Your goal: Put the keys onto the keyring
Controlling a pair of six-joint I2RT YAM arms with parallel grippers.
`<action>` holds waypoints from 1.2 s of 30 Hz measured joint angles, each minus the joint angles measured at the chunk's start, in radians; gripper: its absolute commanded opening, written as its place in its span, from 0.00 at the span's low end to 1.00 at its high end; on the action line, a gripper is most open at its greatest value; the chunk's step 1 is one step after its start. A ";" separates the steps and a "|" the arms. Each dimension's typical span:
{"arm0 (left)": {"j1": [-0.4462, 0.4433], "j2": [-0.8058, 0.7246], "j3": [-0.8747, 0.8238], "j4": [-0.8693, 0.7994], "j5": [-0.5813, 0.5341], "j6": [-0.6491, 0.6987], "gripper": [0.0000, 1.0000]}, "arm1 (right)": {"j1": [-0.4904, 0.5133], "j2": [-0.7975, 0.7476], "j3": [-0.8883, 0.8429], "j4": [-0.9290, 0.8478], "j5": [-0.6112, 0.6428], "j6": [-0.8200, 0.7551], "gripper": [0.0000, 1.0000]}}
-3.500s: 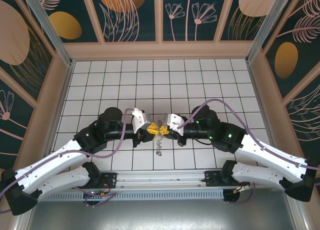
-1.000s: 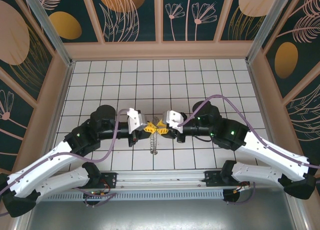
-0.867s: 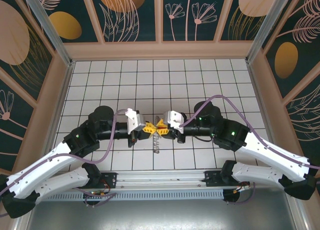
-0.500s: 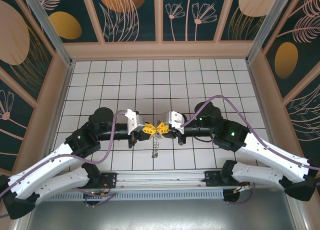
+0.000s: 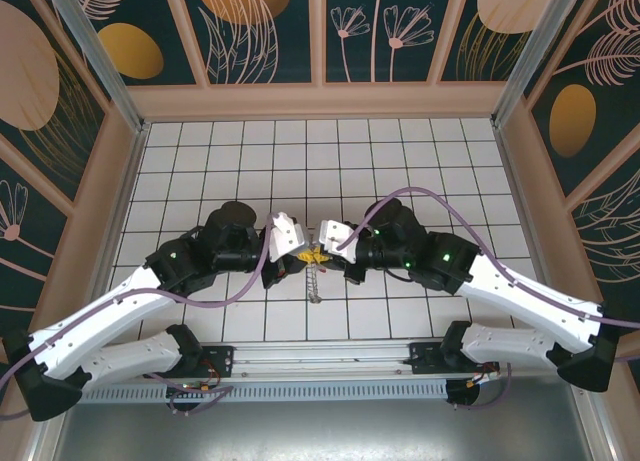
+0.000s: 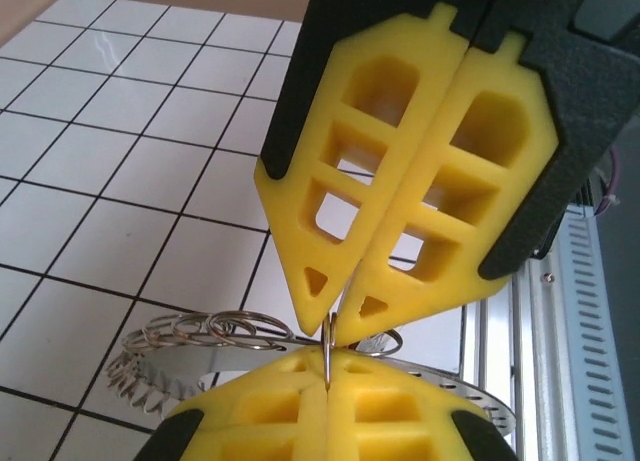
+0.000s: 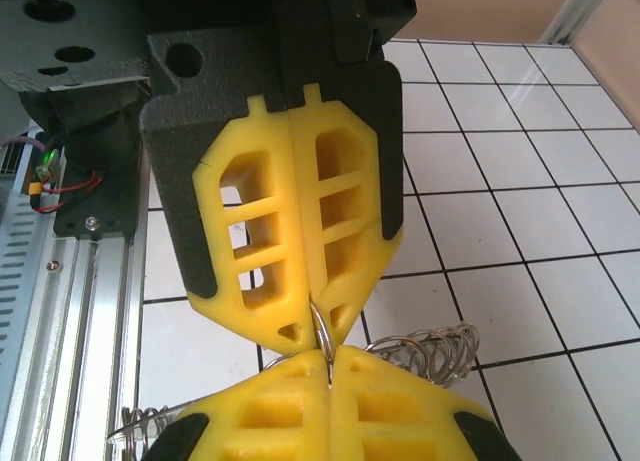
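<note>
— Counting what we can see: one keyring (image 5: 316,281) and two tools; the several small rings (image 6: 215,328) are turns of the keyring's coil.
— Agreed. We see the left tool (image 6: 326,371) and the right tool (image 6: 336,316) tip to tip. Each is pressed together on the keyring's thin wire, and the coil hangs below them over the white-tiled desk (image 5: 200,161).
— Around us we note patterned walls (image 5: 260,31), purple cables (image 5: 420,193) and a metal rail (image 5: 320,366) at the near edge. The yellow fingers (image 7: 300,231) hide the pinch itself.
</note>
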 measured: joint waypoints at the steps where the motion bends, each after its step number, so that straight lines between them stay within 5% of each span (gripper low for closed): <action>1: 0.000 0.003 0.005 -0.010 -0.002 0.006 0.00 | 0.003 0.005 0.003 -0.004 0.004 -0.002 0.00; 8: 0.000 -0.017 -0.006 0.012 0.024 0.005 0.00 | 0.008 -0.017 0.003 -0.007 -0.005 -0.003 0.01; 11: -0.001 -0.077 -0.054 0.103 0.056 -0.020 0.00 | 0.008 -0.053 -0.005 0.027 -0.035 0.004 0.20; 14: -0.003 -0.141 -0.095 0.199 0.097 -0.054 0.00 | 0.008 -0.094 -0.025 0.065 -0.066 0.011 0.25; 36: -0.005 -0.210 -0.224 0.463 0.189 -0.180 0.00 | -0.003 -0.149 -0.098 0.196 -0.178 0.062 0.19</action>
